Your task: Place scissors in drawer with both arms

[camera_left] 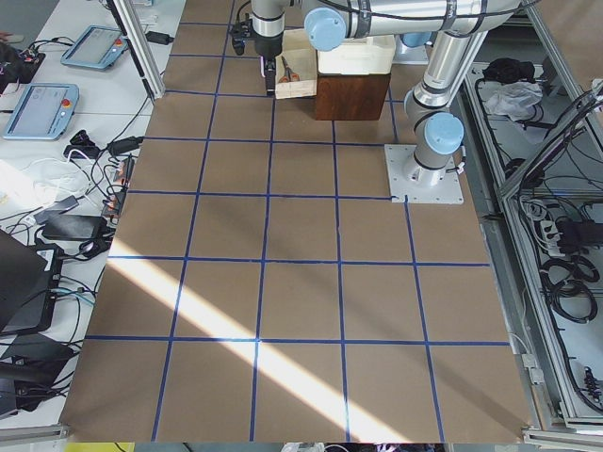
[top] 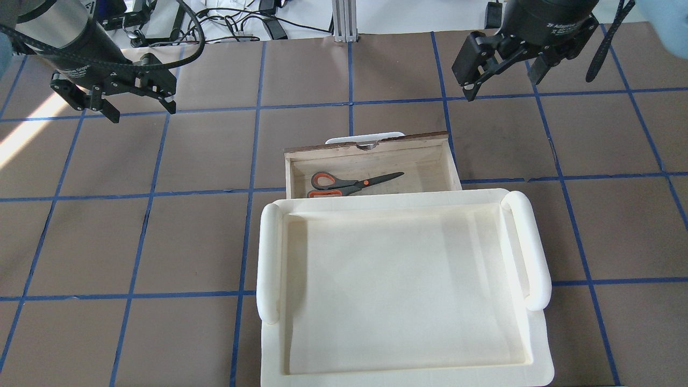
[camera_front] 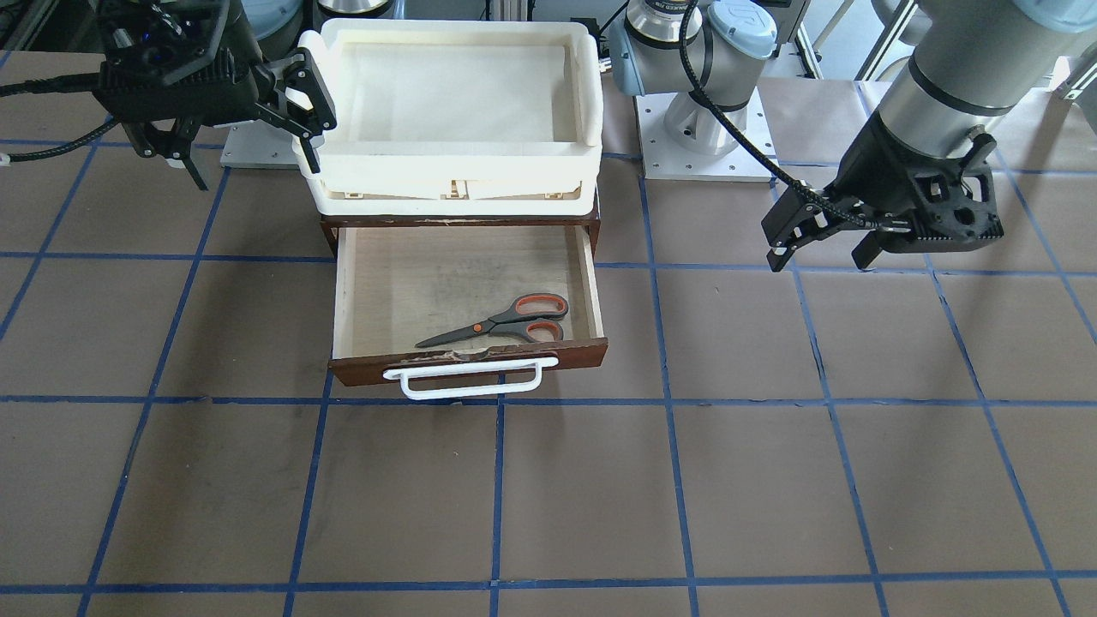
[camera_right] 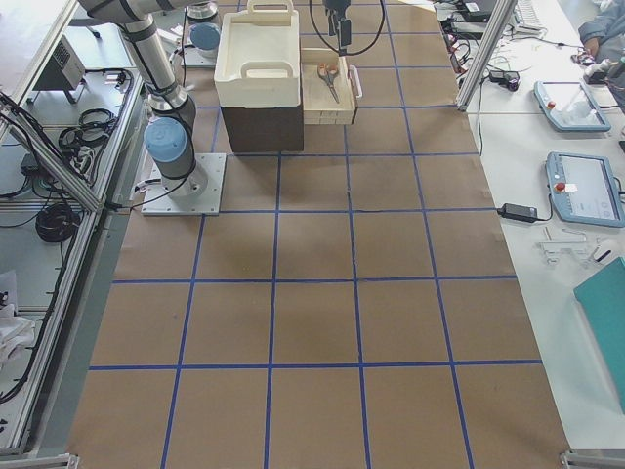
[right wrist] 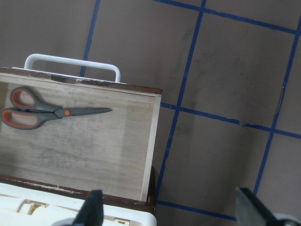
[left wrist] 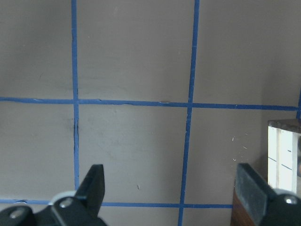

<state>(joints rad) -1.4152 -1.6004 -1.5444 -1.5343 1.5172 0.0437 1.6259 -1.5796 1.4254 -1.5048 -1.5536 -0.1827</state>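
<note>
Jaws on both grippers stand spread wide, pinching nothing. The left gripper (top: 142,110) and right gripper (top: 502,83) hang above the table (camera_front: 771,480), with one open drawer (camera_front: 343,291) between them. One pair of scissors (camera_front: 506,324), blades closed, handles grey with orange-red loops, lies flat on its pale plywood, just behind the white handle (camera_front: 467,381). One cream tray (camera_front: 446,167) tops the brown cabinet (camera_left: 344,97), its rim hiding part of one loop from overhead.

Left end effector (top: 142,110) and right end effector (top: 504,86) hover with jaws spread, seemingly pointing downward
</note>
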